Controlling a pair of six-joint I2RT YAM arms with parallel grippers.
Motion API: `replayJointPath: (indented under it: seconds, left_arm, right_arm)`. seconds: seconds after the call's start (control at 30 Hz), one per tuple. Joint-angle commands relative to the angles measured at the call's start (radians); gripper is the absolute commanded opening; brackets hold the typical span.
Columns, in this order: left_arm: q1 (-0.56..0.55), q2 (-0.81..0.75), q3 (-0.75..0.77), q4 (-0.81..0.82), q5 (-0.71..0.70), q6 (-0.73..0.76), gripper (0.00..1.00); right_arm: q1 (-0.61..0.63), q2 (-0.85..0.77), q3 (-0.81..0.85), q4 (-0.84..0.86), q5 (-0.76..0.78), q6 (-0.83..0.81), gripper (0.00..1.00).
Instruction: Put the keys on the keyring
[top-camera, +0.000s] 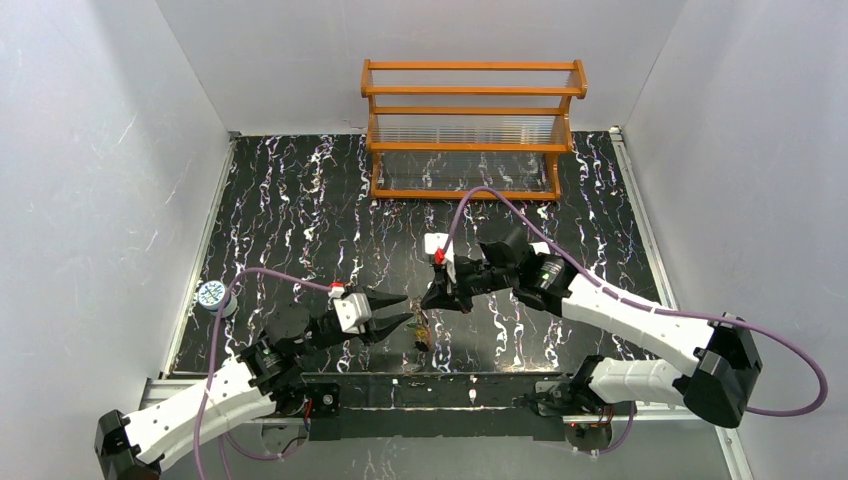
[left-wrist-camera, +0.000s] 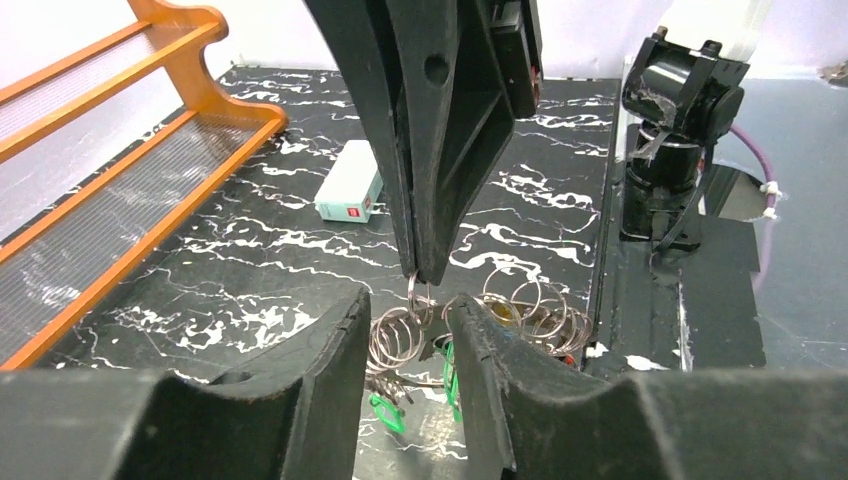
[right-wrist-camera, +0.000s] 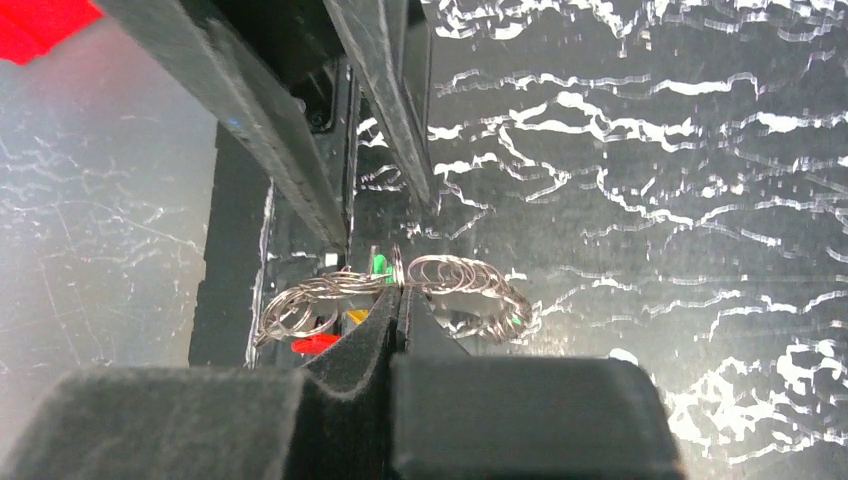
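A chain of linked metal rings (left-wrist-camera: 400, 335) hangs in a bunch in the air above the front-middle part of the table, and it also shows in the right wrist view (right-wrist-camera: 455, 275). Two green key heads (left-wrist-camera: 386, 410) hang under the rings. A yellow key head (right-wrist-camera: 357, 316) and a red bit of the keyring band (right-wrist-camera: 315, 343) show beside them. My right gripper (right-wrist-camera: 398, 295) is shut on one ring of the chain and holds it up. My left gripper (left-wrist-camera: 408, 312) is open, its fingers on either side of the hanging rings. In the top view the two grippers (top-camera: 402, 312) (top-camera: 432, 300) meet above the bunch (top-camera: 421, 332).
A white rectangular box (left-wrist-camera: 348, 195) lies on the black marbled table behind the grippers. An orange wooden rack (top-camera: 470, 130) stands at the back. A small round blue-and-white object (top-camera: 211, 295) sits at the table's left edge. The right arm's base (left-wrist-camera: 680, 150) is close by.
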Motion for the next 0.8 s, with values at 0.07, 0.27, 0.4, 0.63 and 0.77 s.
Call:
replayJointPath:
  seconds: [0.07, 0.27, 0.4, 0.63, 0.77]
  left_arm:
    - [-0.001, 0.084, 0.133, -0.209, -0.009, 0.085, 0.37]
    - [-0.001, 0.218, 0.186, -0.244, 0.046, 0.113, 0.35]
    - [-0.001, 0.282, 0.197, -0.207, 0.066, 0.116, 0.29]
    - [-0.001, 0.319, 0.193, -0.166, 0.057, 0.118, 0.21]
    - [-0.001, 0.322, 0.185, -0.141, 0.05, 0.114, 0.21]
  right_arm:
    - [-0.002, 0.058, 0.149, -0.244, 0.087, -0.046, 0.01]
    - [-0.002, 0.131, 0.223, -0.349, 0.117, -0.05, 0.01]
    - [-0.003, 0.136, 0.219, -0.327, 0.078, -0.045, 0.01]
    - [-0.003, 0.144, 0.21, -0.326, 0.073, -0.042, 0.01]
    - [-0.002, 0.146, 0.207, -0.315, 0.056, -0.039, 0.01]
